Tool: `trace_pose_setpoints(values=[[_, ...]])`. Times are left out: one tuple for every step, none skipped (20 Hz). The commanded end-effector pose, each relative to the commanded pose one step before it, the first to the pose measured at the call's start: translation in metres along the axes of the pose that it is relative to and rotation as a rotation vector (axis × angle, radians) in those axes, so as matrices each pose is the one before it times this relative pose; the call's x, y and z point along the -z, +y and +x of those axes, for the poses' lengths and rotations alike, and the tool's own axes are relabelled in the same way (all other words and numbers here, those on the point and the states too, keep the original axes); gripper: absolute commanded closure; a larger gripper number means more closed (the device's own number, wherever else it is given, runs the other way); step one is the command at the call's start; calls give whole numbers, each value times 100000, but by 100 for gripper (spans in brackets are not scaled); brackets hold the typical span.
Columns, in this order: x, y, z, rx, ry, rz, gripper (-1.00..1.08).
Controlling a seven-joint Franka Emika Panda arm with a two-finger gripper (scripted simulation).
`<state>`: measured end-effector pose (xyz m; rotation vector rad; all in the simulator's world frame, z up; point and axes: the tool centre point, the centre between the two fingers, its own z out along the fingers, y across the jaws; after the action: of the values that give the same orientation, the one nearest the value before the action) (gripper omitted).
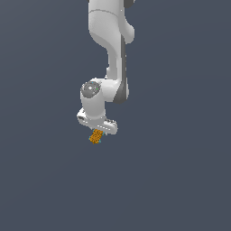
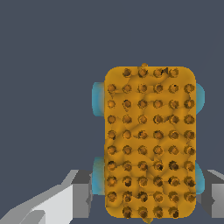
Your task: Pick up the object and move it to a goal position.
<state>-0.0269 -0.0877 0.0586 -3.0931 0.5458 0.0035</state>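
The object (image 1: 95, 136) is a small oblong orange-brown block with a dotted grid texture and teal edges. In the exterior view it sticks out just below my white gripper (image 1: 97, 132), at the end of the arm that comes down from the top. In the wrist view the object (image 2: 148, 144) fills the middle of the picture. My gripper (image 2: 148, 197) has a grey finger on each side of the block. The fingers (image 2: 81, 194) press against its teal edges, so the gripper is shut on it. The fingertips are hidden in the exterior view.
A plain dark grey-blue surface (image 1: 180, 180) lies all around. No other object or goal marker shows in either view.
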Motion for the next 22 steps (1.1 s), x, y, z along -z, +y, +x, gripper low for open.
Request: trace_pose_setpoints(values=[[1980, 441, 14, -66, 187, 70, 108], [889, 193, -18, 0, 0, 0, 108], [943, 205, -18, 0, 0, 0, 108], [994, 245, -12, -47, -3, 14, 108], [1043, 227, -17, 0, 0, 0, 108], [1090, 237, -15, 0, 0, 0, 108], [1135, 247, -14, 0, 0, 0, 108], [1178, 283, -7, -48, 2, -6, 108], [1215, 264, -9, 0, 0, 0, 108], [1221, 265, -7, 0, 0, 0, 108], [1197, 281, -1, -43, 6, -23, 108], [1167, 253, -1, 0, 0, 0, 108], [1139, 247, 3, 0, 0, 0, 108], [1109, 240, 7, 0, 0, 0, 108], [1077, 233, 12, 0, 0, 0, 108], [1043, 238, 15, -44, 15, -51, 108], [994, 214, 16, 0, 0, 0, 108], [942, 203, 17, 0, 0, 0, 108], [889, 191, 20, 0, 0, 0, 108], [835, 178, 25, 0, 0, 0, 108], [777, 165, 31, 0, 0, 0, 108], [714, 151, 36, 0, 0, 0, 108]])
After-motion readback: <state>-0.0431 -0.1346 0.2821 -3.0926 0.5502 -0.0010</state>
